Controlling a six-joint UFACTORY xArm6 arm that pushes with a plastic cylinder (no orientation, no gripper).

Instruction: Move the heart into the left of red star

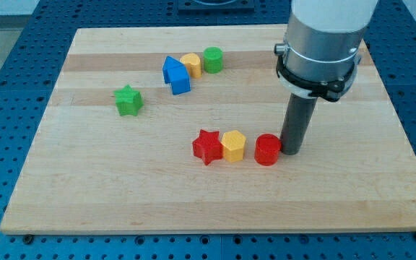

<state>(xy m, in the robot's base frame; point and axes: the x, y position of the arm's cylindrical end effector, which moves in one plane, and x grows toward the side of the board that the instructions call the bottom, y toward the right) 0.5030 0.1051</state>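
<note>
The red star (208, 146) lies at the view's lower middle, with a yellow hexagon (233, 146) touching its right side and a red cylinder (268, 149) a little further right. The yellow heart (191, 63) sits near the view's top, between a blue block (175, 74) on its left and a green cylinder (212, 59) on its right. My tip (292, 151) rests on the board right next to the red cylinder's right side, far from the heart.
A green star (128, 100) lies alone at the view's left. The wooden board (71, 188) sits on a blue perforated table. The arm's wide grey body hangs over the board's upper right.
</note>
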